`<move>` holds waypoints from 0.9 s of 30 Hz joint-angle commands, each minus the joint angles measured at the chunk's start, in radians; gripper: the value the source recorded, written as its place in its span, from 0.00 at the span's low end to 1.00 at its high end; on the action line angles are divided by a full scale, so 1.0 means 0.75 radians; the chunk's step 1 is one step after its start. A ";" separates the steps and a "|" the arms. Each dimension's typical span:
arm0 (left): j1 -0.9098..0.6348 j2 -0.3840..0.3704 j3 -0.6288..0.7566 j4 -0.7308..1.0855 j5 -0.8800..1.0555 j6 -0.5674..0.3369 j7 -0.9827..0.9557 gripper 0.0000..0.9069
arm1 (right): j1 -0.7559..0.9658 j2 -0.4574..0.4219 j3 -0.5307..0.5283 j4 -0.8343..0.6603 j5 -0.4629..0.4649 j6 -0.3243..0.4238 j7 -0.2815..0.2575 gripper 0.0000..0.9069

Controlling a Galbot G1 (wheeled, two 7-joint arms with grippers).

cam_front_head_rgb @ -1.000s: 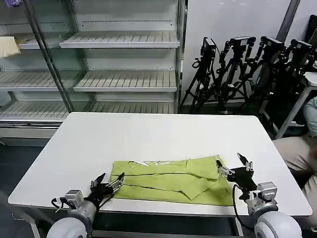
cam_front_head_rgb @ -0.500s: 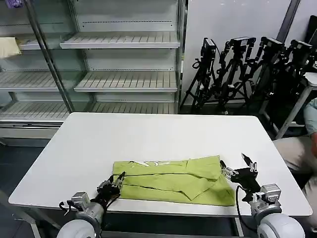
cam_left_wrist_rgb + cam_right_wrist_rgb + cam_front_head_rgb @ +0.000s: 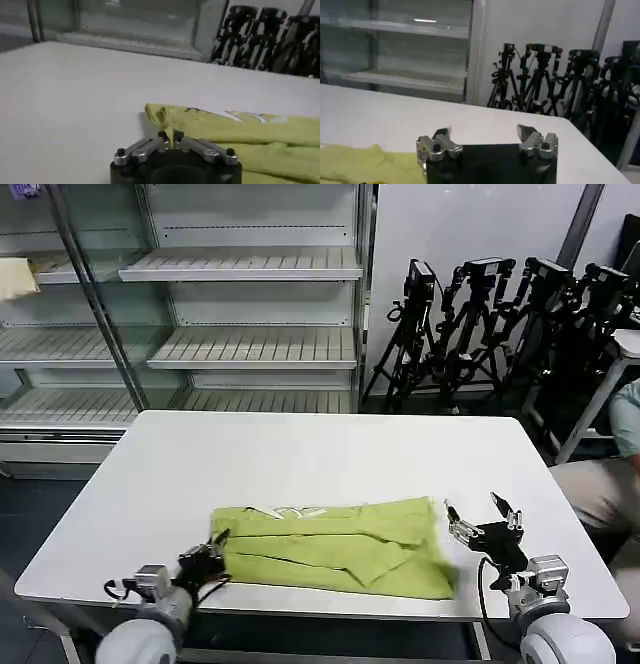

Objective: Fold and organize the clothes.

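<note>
Tripods (image 3: 500, 324) beyond T-shirt (image 3: 335, 546); shelves (image 3: 240, 344) behind

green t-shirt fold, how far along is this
Partly done. The green T-shirt already lies on the white table as a long folded band, white print toward the far edge. In hand: the left gripper is shut on the shirt's edge at the robot's left end, while the right gripper is open, just off the other end. Still left: folding the band shorter and tidying it.

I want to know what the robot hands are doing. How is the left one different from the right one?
The left gripper is shut, pinching the green shirt at its edge; the right gripper is open and holds nothing. The left touches the shirt; the right sits just beside it. Both are low over the white table.
</note>
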 commanded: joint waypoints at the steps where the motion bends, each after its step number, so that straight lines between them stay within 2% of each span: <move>1: 0.036 0.311 -0.501 0.035 0.262 -0.058 0.313 0.01 | -0.001 0.002 -0.012 -0.036 -0.033 0.051 0.000 1.00; 5: 0.031 0.377 -0.631 0.034 0.310 -0.054 0.438 0.01 | 0.000 0.008 -0.025 -0.056 -0.046 0.070 -0.001 1.00; 9: 0.038 0.351 -0.564 -0.104 0.229 -0.088 0.413 0.01 | -0.001 0.005 -0.023 -0.054 -0.059 0.074 -0.005 1.00; 11: 0.093 0.306 -0.446 -0.219 0.065 -0.059 0.344 0.01 | -0.002 0.004 -0.023 -0.051 -0.065 0.074 -0.005 1.00; 14: 0.106 0.231 -0.223 -0.380 0.094 -0.059 0.320 0.01 | 0.002 -0.005 -0.030 -0.038 -0.064 0.070 -0.002 1.00; 18: 0.112 0.154 0.044 -0.475 0.121 -0.060 0.316 0.01 | 0.049 -0.024 -0.066 -0.039 -0.075 0.058 -0.002 1.00; 21: 0.100 0.103 0.179 -0.480 0.204 -0.062 0.337 0.01 | 0.037 -0.008 -0.062 -0.025 -0.099 0.060 -0.002 1.00; 27: 0.028 0.024 0.311 -0.379 0.252 -0.065 0.343 0.01 | 0.018 0.011 -0.049 -0.011 -0.121 0.060 -0.003 1.00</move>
